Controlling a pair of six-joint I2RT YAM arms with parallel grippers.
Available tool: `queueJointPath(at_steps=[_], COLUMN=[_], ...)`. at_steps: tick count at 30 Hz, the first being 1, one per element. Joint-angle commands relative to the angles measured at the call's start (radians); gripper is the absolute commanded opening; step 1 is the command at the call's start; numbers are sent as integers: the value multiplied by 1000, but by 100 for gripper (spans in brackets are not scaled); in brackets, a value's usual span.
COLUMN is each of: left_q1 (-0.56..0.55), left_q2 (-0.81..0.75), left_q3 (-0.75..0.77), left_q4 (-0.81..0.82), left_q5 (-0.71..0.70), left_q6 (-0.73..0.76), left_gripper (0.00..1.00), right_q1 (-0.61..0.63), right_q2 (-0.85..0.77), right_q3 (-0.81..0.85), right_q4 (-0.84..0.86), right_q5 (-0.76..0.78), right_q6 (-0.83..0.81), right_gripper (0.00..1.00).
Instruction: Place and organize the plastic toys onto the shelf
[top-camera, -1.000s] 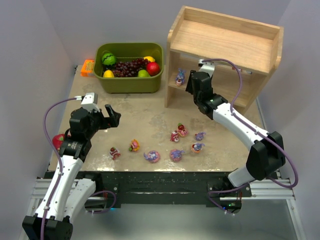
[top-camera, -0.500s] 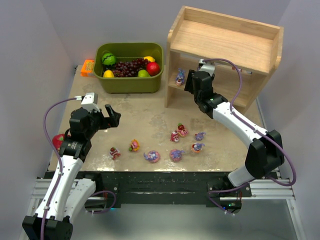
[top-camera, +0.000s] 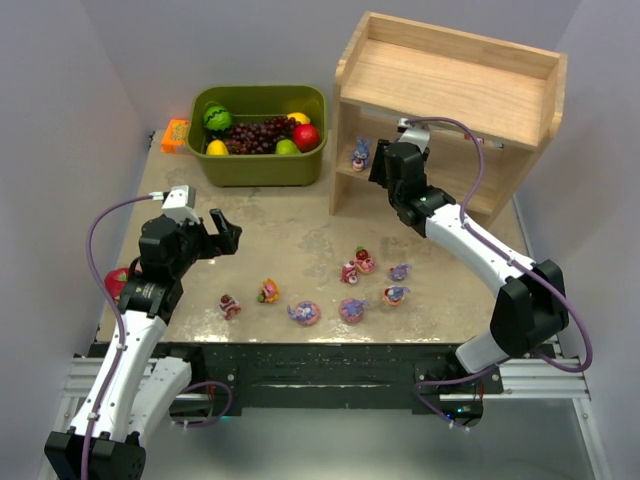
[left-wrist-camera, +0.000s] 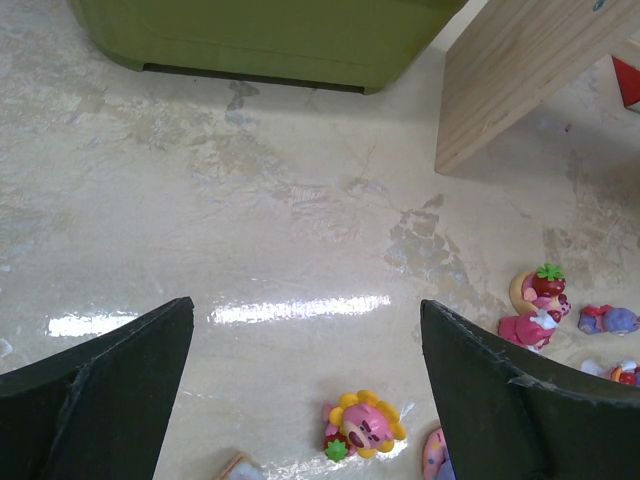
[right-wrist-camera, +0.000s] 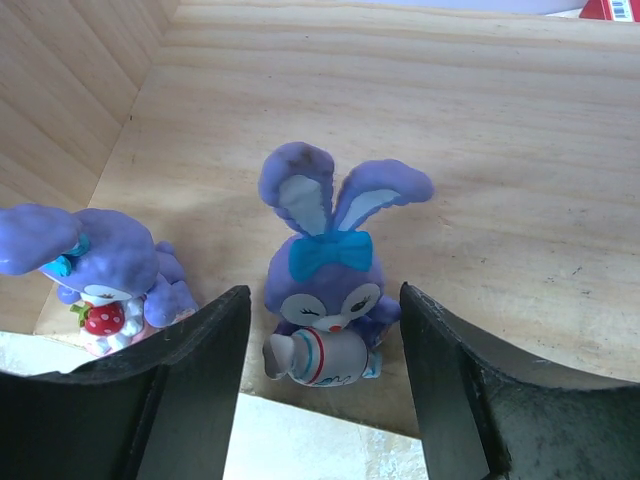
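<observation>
Our right arm (top-camera: 470, 245) has edged a little deeper into the shelf (right-wrist-camera: 450, 130), where we see the right gripper (right-wrist-camera: 322, 310) parted around a blue bunny (right-wrist-camera: 325, 285) standing on the lower tier beside a second bunny (right-wrist-camera: 105, 265), while the left gripper (left-wrist-camera: 305, 330) hangs open over the table (left-wrist-camera: 300, 200).

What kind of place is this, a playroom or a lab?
Probably a robotics lab bench: left arm and right arm bolted to a metal frame, plain walls boxing the table, staged toys before a wooden shelf.

Overhead light is glaring in a streak off the tabletop (left-wrist-camera: 300, 308); shelf (top-camera: 450, 85) is shadowing its lower tier
</observation>
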Motion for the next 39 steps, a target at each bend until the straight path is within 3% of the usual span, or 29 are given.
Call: queueJointPath(at_steps=[1,12,23,39], left_q1=[-5,-5,-5,-5], left_q2=[-7,-4,-5,-11], left_q3=[4,6,6,6], left_q4=[7,7,9,9], left_q5=[-9,-6,-5,-5], left_q6=[7,5,5,4], left_gripper=[100,99,100,100], right_q1=[-13,-14,-13,-10], right_q2=[-30,-53,-96,-143], right_q3=[7,8,-2,-38], right_q4=[-52,-73,-90,-79], right_q5=[-10,-39,-77,-145], right_q6=[39,100,93,106], right_gripper=[63,59,64,63])
